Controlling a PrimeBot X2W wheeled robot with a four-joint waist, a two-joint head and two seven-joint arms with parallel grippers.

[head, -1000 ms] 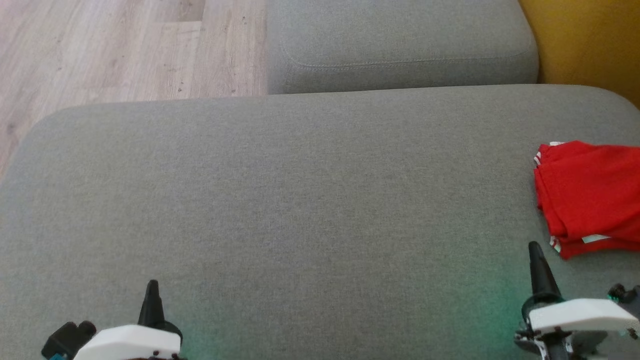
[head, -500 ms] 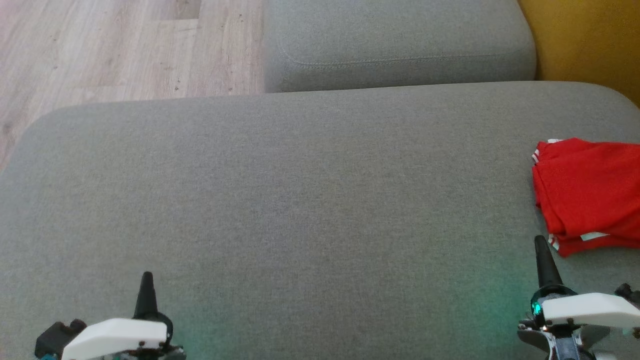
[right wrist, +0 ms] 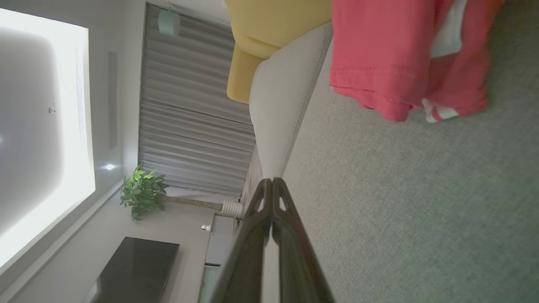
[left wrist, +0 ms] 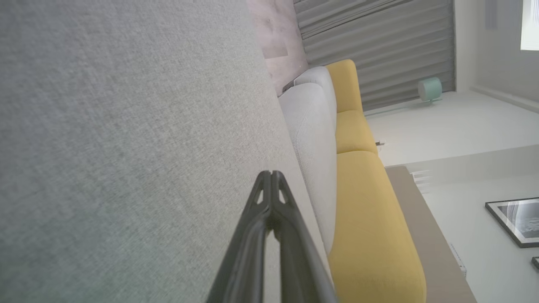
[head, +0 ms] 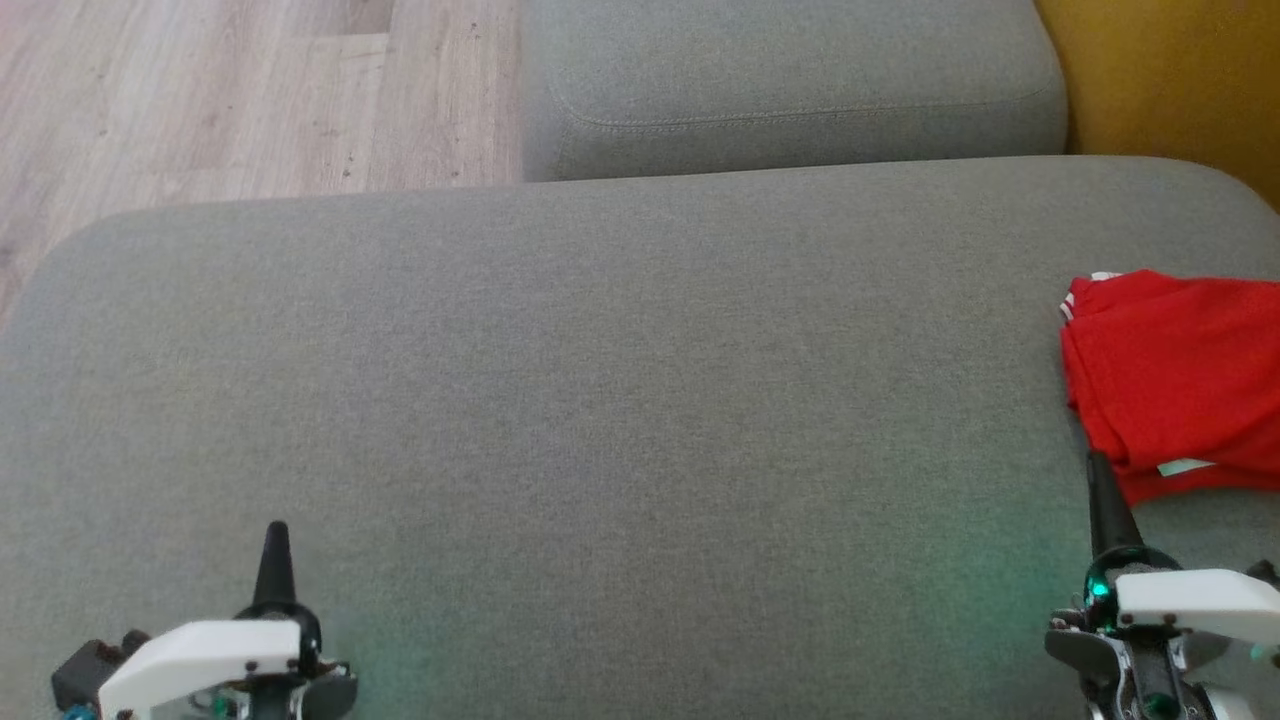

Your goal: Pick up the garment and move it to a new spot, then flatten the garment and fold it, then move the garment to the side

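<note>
At the right edge of the grey cushion (head: 620, 400) lies the red garment (head: 1170, 380). It is bunched into a compact, layered bundle with a white label and striped trim showing, and the head view's border cuts it off.

Over the last second the whole head view has slid a little, so the camera itself has moved. The garment keeps its place on the cushion. Measured against the cushion, both arms have shifted. The left tool (head: 274, 535) has drifted outward to the left. The right tool (head: 1098, 470) has drifted to the right, so its tip now stands against the bundle's near corner, where before it was short of it.

Both tools are clenched, fingers pressed together to a single point, and neither grasps anything. The left one hangs over bare cushion, well apart from the garment. In the head view the right tip overlaps the red cloth. In the right wrist view the bundle lies ahead and off to one side, with cushion between, so it is probably not touching, though the angle leaves that unsure.

The garment looks folded and set aside already, and nothing is in hand. I judge the task at or near its end.
</note>
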